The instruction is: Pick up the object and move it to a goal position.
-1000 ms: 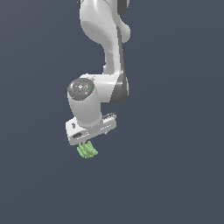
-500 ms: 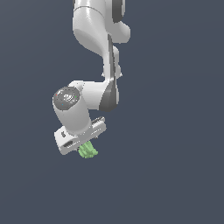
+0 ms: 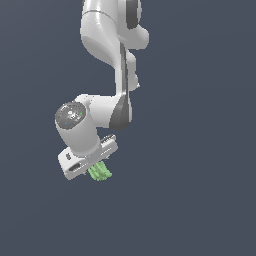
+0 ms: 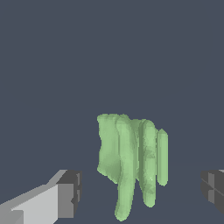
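In the exterior view one arm's gripper (image 3: pixel 95 169) hangs tilted with one light-green object (image 3: pixel 100 172) just under it, while the wrist view shows that single object (image 4: pixel 129 159) between two widely parted fingers (image 4: pixel 68 194), neither visibly touching it.

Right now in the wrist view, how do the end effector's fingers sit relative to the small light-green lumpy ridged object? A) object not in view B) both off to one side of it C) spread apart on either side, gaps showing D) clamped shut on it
C: the small light-green lumpy ridged object sits between the end effector fingers, with dark background visible on both sides of it.
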Motion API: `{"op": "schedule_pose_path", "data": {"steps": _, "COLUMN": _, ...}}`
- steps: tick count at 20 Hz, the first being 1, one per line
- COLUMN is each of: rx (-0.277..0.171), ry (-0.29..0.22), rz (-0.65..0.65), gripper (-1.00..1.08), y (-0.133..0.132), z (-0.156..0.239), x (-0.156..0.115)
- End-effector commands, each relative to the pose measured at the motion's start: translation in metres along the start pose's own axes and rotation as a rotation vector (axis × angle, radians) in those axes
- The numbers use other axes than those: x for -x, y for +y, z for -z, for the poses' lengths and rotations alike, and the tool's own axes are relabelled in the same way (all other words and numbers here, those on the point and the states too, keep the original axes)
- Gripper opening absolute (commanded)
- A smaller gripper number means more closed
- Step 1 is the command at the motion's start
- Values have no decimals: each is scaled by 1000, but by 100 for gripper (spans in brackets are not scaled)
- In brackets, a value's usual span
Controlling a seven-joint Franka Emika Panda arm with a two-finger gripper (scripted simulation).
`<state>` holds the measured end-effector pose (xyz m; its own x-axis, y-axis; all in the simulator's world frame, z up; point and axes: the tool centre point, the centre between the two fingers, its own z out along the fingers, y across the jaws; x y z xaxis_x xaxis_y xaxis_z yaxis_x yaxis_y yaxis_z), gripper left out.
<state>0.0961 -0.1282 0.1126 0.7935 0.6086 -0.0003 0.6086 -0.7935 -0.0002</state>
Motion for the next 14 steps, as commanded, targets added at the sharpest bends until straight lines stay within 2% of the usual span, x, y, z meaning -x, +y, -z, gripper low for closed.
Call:
{"op": "schedule_pose_path", "data": {"steps": 1, "rx": 0, "ry": 0, "rz": 0, "gripper": 100, "y": 0, "z": -2, "x": 0}}
{"op": "schedule_pose_path", "data": {"steps": 14, "rx": 0, "ry": 0, "rz": 5, "gripper": 100, "y": 0, "z": -52, "x": 1}}
